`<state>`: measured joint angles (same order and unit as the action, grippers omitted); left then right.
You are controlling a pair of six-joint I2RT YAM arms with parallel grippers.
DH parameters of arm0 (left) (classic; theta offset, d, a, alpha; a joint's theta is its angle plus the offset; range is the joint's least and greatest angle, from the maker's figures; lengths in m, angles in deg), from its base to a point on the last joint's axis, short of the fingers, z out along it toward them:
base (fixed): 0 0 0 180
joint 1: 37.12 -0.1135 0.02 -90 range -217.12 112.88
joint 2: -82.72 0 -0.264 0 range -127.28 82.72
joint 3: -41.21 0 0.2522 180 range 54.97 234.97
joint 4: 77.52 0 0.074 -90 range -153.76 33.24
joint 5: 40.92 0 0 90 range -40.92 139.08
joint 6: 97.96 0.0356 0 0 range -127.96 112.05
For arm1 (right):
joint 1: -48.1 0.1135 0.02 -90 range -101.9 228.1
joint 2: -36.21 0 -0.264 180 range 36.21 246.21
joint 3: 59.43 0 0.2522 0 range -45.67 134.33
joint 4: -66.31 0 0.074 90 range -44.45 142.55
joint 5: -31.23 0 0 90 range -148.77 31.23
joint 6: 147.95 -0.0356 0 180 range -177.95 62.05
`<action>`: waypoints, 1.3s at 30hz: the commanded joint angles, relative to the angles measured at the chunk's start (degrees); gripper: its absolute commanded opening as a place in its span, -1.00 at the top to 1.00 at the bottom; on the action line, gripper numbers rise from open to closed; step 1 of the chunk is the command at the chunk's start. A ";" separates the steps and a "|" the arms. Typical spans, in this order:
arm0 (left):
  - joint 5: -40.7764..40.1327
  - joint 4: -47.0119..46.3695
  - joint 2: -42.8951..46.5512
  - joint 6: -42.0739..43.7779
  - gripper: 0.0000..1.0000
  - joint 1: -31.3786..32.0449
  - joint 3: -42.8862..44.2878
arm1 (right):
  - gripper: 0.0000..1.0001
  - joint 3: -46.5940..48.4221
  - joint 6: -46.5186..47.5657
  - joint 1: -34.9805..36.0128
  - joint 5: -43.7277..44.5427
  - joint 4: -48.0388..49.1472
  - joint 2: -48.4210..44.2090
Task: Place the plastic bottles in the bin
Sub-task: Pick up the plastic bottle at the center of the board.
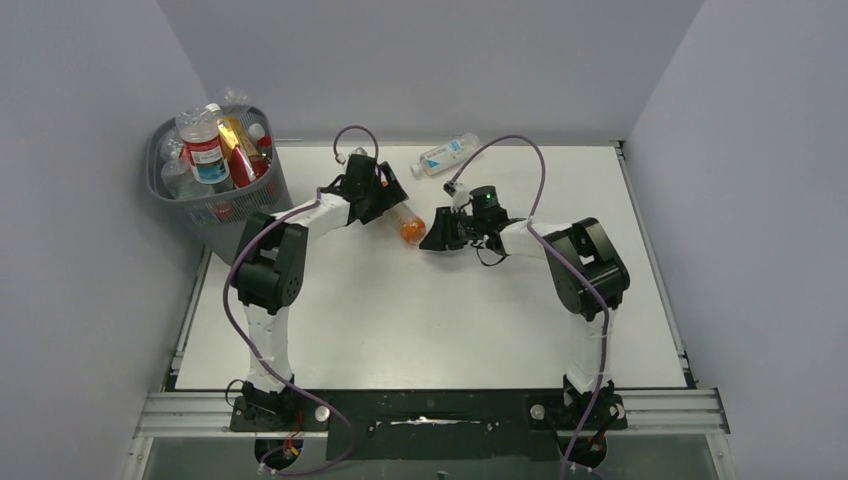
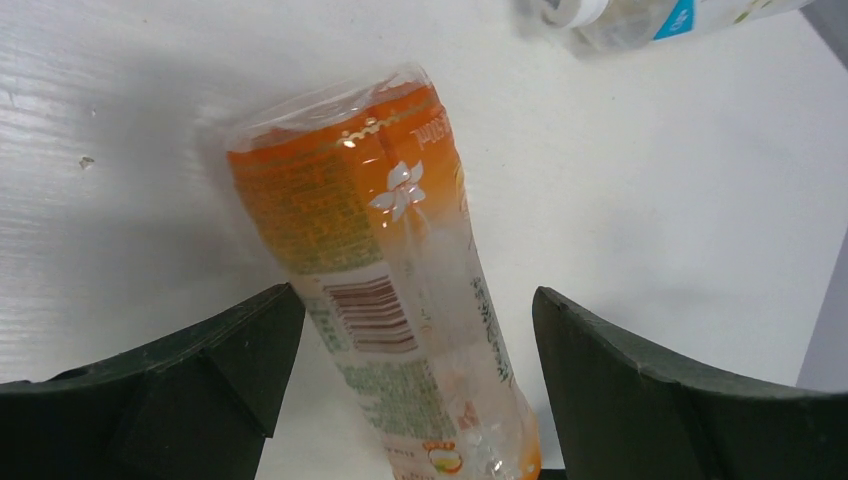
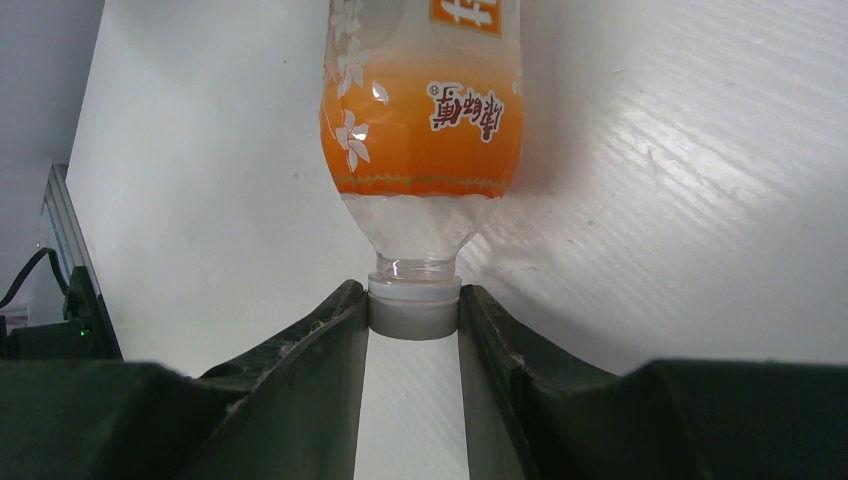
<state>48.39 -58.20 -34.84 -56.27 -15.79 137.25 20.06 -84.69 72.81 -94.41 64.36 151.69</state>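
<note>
An orange-labelled plastic bottle (image 1: 410, 226) lies on the white table between my two grippers. My right gripper (image 1: 432, 235) is shut on its white cap (image 3: 414, 308), one finger on each side, and the bottle's body (image 3: 425, 110) stretches away from it. My left gripper (image 1: 385, 205) stands open, its jaws wide on either side of the bottle's lower body (image 2: 370, 240). A second plastic bottle (image 1: 444, 155), clear with a blue label, lies near the table's far edge, with its cap end (image 2: 640, 15) showing in the left wrist view. The bin (image 1: 230, 205) stands at the far left, holding several bottles (image 1: 212, 145).
Grey walls close the table in on the left, back and right. A metal rail (image 1: 430, 410) with the arm bases runs along the near edge. Purple cables (image 1: 520, 160) loop above both arms.
</note>
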 commanded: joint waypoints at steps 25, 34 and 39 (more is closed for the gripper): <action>3.93 16.09 9.17 13.27 0.30 0.92 21.25 | -0.68 -8.56 5.25 2.19 3.35 -6.75 -21.04; 6.70 20.72 23.27 18.90 0.26 -1.24 36.26 | -0.75 -11.74 5.12 3.71 6.18 -12.49 -32.86; 7.90 24.61 30.85 20.41 0.23 -10.48 45.43 | -0.76 -12.29 4.77 5.47 7.72 -14.27 -35.31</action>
<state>55.54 -36.12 -11.69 -38.87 -18.90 174.50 8.63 -80.45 76.74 -88.73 51.69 119.06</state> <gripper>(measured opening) 0.466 0.876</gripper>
